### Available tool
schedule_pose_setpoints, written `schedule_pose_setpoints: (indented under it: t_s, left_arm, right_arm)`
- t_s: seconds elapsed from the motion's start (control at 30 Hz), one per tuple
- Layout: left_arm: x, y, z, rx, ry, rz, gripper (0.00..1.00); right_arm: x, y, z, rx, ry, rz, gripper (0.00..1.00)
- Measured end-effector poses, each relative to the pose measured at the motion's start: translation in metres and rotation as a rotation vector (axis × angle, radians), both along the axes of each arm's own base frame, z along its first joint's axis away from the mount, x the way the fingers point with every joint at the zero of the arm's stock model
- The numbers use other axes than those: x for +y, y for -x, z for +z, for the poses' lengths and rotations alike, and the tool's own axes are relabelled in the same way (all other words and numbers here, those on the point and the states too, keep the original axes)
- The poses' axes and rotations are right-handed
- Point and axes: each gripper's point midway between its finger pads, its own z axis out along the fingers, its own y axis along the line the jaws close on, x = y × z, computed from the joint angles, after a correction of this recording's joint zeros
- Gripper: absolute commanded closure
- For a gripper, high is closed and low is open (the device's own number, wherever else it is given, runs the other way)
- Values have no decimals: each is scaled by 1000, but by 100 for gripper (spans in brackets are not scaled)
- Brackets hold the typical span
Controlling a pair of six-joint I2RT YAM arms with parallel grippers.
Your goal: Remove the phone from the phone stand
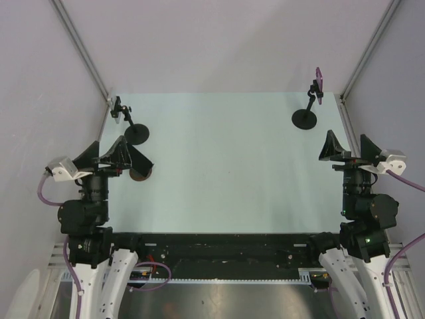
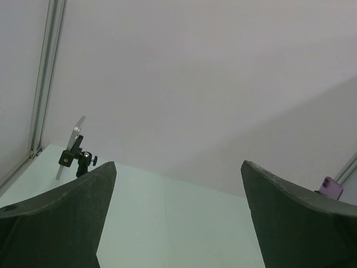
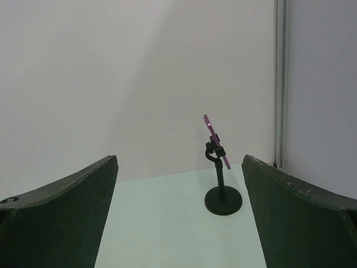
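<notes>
One pale green table [image 1: 226, 166] carries everything; the left gripper [image 2: 178, 165] is spread wide with nothing between its fingers; the right gripper [image 3: 179, 158] gapes just as wide and empty; a black stand [image 3: 223, 195] stands at the far right corner, well apart from both; a thin purple plate [image 3: 215, 137] sits tilted in its clamp; a second stand [image 1: 137, 133] at the far left holds a grey slab [image 2: 72, 144].
</notes>
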Motion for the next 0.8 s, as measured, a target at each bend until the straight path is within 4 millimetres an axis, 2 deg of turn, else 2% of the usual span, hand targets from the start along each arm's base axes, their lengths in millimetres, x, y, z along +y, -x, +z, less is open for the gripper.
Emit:
schedule_pose_setpoints:
  t_s: [0.23, 0.37, 0.57, 0.8]
  left_arm:
    - [0, -18, -22, 98, 26, 4, 0]
    - [-2, -40, -54, 234, 33, 5, 0]
    - [-8, -70, -111, 469, 38, -10, 0]
    - [-7, -88, -159, 649, 54, 7, 0]
  right_arm:
    - [-2, 1, -1, 6, -4, -9, 0]
    - [-1, 1, -1, 5, -6, -6, 0]
    - [-1, 3, 0, -1, -11, -5, 0]
    - [3, 2, -5, 20, -5, 16, 0]
